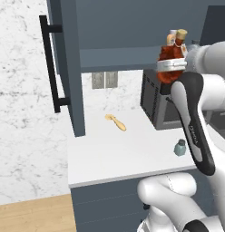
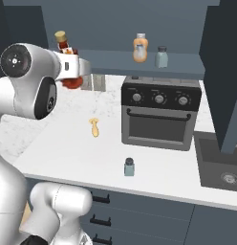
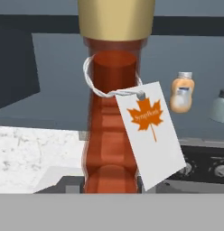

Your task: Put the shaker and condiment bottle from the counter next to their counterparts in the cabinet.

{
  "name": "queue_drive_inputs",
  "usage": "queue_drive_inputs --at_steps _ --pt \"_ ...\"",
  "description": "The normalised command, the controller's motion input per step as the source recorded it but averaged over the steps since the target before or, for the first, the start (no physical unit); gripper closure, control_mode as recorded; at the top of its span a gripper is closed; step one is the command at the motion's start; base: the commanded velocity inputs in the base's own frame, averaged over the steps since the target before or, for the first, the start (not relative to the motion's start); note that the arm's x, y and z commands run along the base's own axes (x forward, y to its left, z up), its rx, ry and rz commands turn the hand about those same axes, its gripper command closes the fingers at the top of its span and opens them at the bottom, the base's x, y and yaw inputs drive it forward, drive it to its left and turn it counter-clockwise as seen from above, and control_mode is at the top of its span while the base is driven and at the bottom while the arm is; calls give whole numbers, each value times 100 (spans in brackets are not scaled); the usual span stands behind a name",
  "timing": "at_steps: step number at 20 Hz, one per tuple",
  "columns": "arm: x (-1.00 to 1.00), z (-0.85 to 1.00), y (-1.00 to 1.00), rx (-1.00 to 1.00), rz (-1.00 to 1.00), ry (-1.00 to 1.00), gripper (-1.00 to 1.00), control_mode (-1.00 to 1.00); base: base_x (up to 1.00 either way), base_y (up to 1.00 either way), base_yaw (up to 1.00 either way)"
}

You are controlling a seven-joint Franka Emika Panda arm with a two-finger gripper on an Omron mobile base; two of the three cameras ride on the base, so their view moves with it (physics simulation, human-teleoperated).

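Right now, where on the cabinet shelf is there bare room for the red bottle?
The shelf is bare left of the orange bottle. The right end is crowded: a shaker stands beside that bottle.

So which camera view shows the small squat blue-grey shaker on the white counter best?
The right base view: the small squat blue-grey shaker stands whole and unblocked on the white counter. In the left base view it sits whole too, just left of the arm.

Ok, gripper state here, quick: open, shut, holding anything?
Gripper: shut on the condiment bottle, held raised in front of the open cabinet.
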Motion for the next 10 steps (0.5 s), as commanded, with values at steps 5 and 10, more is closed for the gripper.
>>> queue_drive_inputs --at_steps 5,10 --pt "15 9 0 -6 9 -2 100 -100 0 0 0" --pt "15 39 -11 -2 1 -1 100 -100 0 0 0"
